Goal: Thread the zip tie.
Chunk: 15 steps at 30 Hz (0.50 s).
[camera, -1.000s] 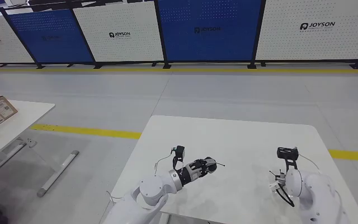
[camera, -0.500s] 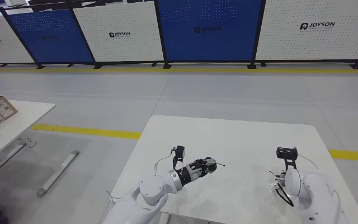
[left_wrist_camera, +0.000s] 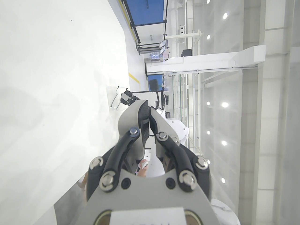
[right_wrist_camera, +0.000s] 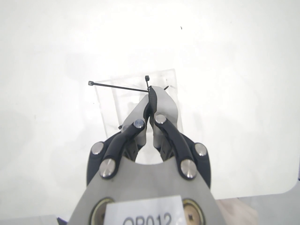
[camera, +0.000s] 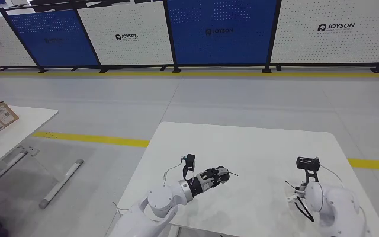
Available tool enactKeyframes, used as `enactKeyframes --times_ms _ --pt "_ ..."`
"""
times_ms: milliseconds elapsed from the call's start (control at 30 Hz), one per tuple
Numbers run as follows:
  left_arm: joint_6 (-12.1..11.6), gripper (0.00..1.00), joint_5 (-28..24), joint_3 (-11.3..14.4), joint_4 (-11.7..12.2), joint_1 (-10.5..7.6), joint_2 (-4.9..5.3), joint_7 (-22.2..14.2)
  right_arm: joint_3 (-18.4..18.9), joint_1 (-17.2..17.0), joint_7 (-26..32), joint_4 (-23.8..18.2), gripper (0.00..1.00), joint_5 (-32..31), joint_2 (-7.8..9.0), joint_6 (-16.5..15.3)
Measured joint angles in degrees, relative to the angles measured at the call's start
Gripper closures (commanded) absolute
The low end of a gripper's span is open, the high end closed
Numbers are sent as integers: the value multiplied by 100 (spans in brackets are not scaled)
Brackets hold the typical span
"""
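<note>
One end of the zip tie [right_wrist_camera: 117,87] is hidden inside the right gripper [right_wrist_camera: 150,90]. A clear holder [right_wrist_camera: 107,105] is partly covered too.

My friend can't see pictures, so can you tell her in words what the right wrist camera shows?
The right gripper is pinched shut on a thin black zip tie, whose small square head sticks out to one side. Behind them, a clear plastic piece lies on the white table.

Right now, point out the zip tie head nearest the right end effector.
The head just beyond the end effector; the other head ends the long strap, farther out.
</note>
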Motion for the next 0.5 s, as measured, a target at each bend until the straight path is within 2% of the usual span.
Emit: enactKeyframes --times_ms 100,200,300,500 --pt "0 100 0 0 0 0 0 0 -53 110 33 127 100 -29 -20 30" --pt "0 100 0 0 0 0 0 0 -122 187 76 200 85 -84 -39 41" --pt "0 100 0 0 0 0 0 0 -163 228 114 233 76 -130 -53 42" --pt "0 100 0 0 0 0 0 0 -164 203 131 212 76 -188 -70 28"
